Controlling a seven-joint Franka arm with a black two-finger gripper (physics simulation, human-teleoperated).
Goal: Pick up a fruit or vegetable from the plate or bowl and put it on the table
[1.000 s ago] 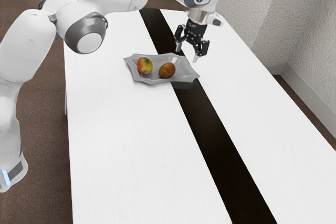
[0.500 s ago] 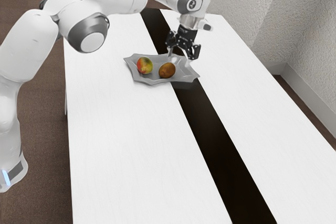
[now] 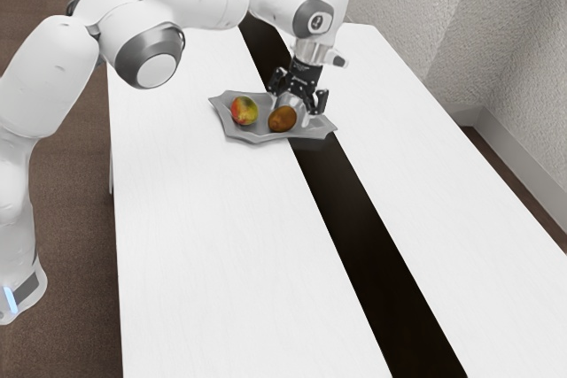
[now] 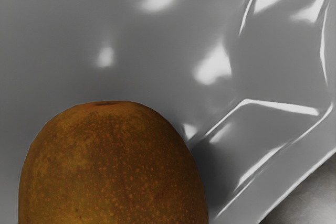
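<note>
One gripper (image 3: 296, 111) (jaws wide) has sunk lower, nearer the brown fruit (image 3: 282, 119) on the plate (image 3: 252, 137).

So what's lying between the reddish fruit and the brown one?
Only bare grey plate separates the reddish fruit from the brown fruit in the exterior view.

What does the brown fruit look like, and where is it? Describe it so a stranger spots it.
Follow the black stripe along the white table to the grey, angular-rimmed plate. On it lies the rounded, finely speckled brown fruit. Its neighbour is red and yellow-green; this one is brown all over and closer to the stripe.
</note>
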